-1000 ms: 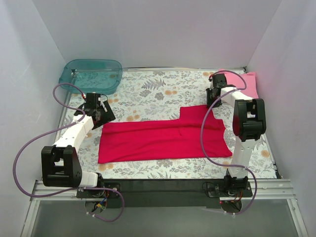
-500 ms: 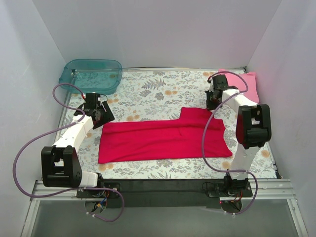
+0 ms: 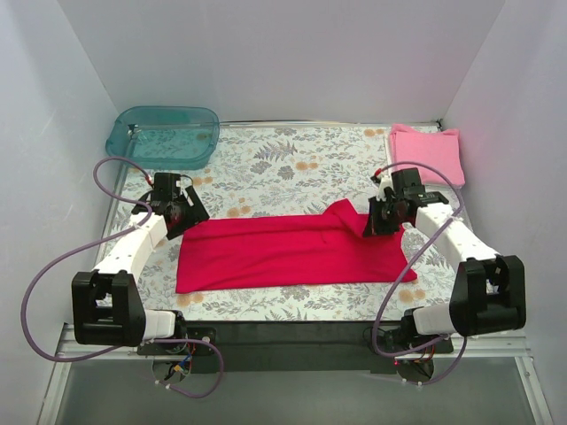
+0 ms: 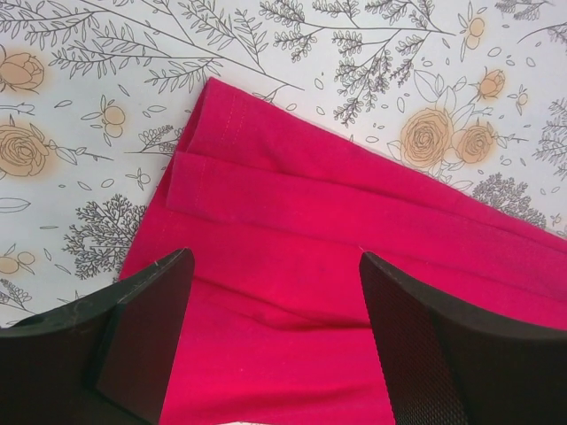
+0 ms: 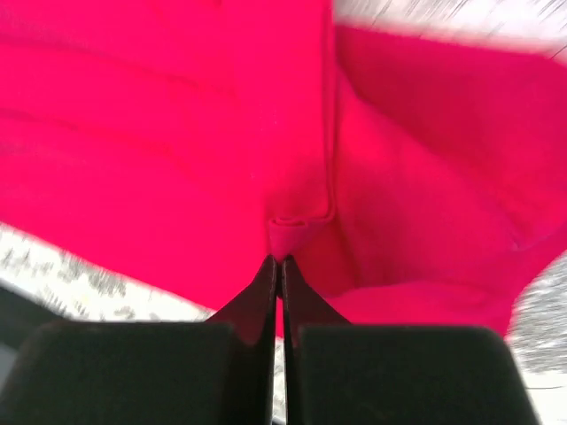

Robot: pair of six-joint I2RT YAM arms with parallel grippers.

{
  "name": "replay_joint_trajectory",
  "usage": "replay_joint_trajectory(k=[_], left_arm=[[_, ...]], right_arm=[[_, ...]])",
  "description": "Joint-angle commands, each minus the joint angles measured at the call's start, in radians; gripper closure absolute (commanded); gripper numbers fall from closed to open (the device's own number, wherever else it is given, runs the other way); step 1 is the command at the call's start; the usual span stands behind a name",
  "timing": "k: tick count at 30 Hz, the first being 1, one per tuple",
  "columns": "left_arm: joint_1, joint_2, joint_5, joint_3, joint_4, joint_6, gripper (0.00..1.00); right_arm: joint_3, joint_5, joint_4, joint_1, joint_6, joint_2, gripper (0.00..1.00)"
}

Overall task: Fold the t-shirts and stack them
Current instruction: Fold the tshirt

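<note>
Midway, we find the pink t-shirt (image 3: 427, 152) folded at the worktop's (image 3: 292, 168) far right corner; the right end effector (image 3: 374, 224) pinches the half-folded red t-shirt (image 3: 283, 252), while the left end effector (image 3: 183, 214) gapes above it.

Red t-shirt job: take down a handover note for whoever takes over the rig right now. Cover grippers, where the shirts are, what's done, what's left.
Left gripper: open, poised over the left end of the red t-shirt, holding nothing.
Right gripper: shut, pinching a small tuck of the red t-shirt at its right end, by the sleeve.
Red t-shirt: lies across the middle of the floral table, partly folded into a long strip.
Pink t-shirt: folded, far right corner.
Done: pink folded.
Left: finish folding the red t-shirt, then stack it with the pink one.
</note>
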Motion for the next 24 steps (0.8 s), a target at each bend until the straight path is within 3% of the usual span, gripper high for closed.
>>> replay_joint_trajectory(k=[1,5,15,24], left_arm=[[-0.004,-0.056,-0.018,0.007,-0.006,-0.033,0.3],[-0.004,-0.037,0.0,0.023,-0.025,-0.056,0.3],[-0.004,0.014,-0.009,0.037,-0.005,-0.07,0.3],[-0.004,0.051,0.0,0.041,0.001,-0.035,0.3]], right_arm=[[-0.076,-0.17,-0.058,0.003,0.023,-0.082,0.99],[-0.178,-0.285,-0.105,0.005,0.011,-0.137,0.99],[-0.294,-0.291,-0.235,0.003,0.048,-0.221,0.98],[-0.239,0.087,-0.328,0.0,0.147,-0.234,0.92]])
